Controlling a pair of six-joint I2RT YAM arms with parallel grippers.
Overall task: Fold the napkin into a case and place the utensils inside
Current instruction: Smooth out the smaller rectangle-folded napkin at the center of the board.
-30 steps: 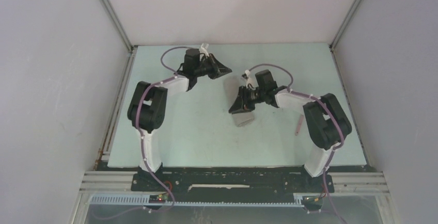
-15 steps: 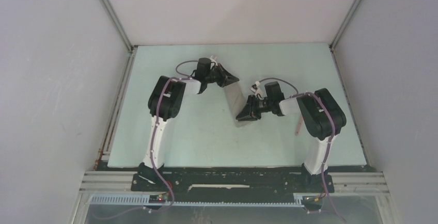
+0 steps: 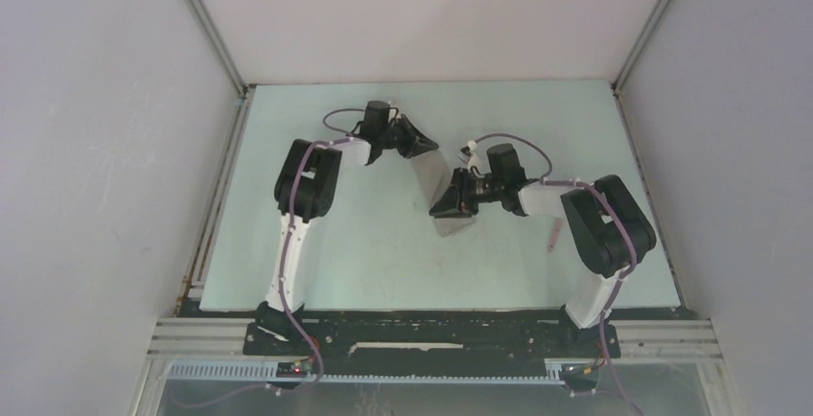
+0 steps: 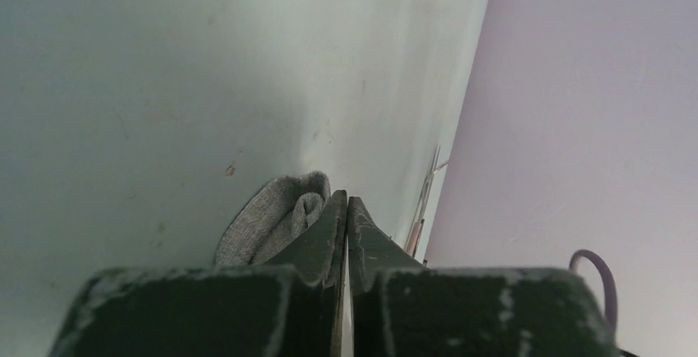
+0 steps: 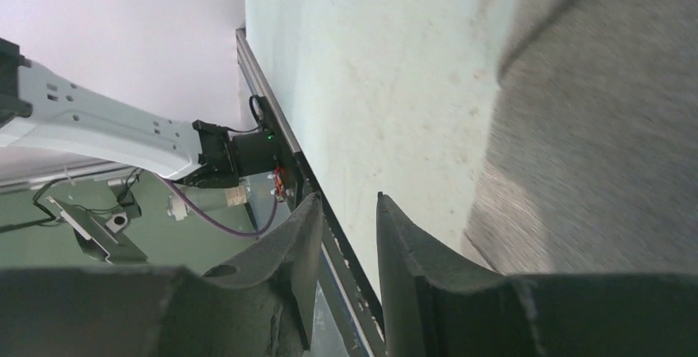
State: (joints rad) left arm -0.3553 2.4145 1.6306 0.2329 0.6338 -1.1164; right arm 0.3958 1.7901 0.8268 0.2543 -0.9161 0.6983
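Napkin (image 3: 436,174) position: it lay near the middle of the pale green counter (image 3: 364,243) as a narrow grey strip, folded lengthwise and set on a slant. Its far end was at the left jaws and its near end showed just past the right jaws. The left arm (image 3: 305,181) reached in from the left and the right arm (image 3: 604,224) from the right, so the two sets of jaws met the strip at opposite ends. The left jaws were pressed together, tip against tip, with only a thin seam between them. A rounded bunch of the grey cloth sat against the outer face of one finger, touching it; I could not tell whether any cloth was caught inside the seam. The right jaws stood spread by a moderate gap with nothing between them, and the counter's near edge showed through that gap. The cloth lay flat on the counter just beside one of those fingers. One pale pink utensil (image 3: 554,234) lay on the counter well to the right of the strip, near the right arm and apart from the cloth.
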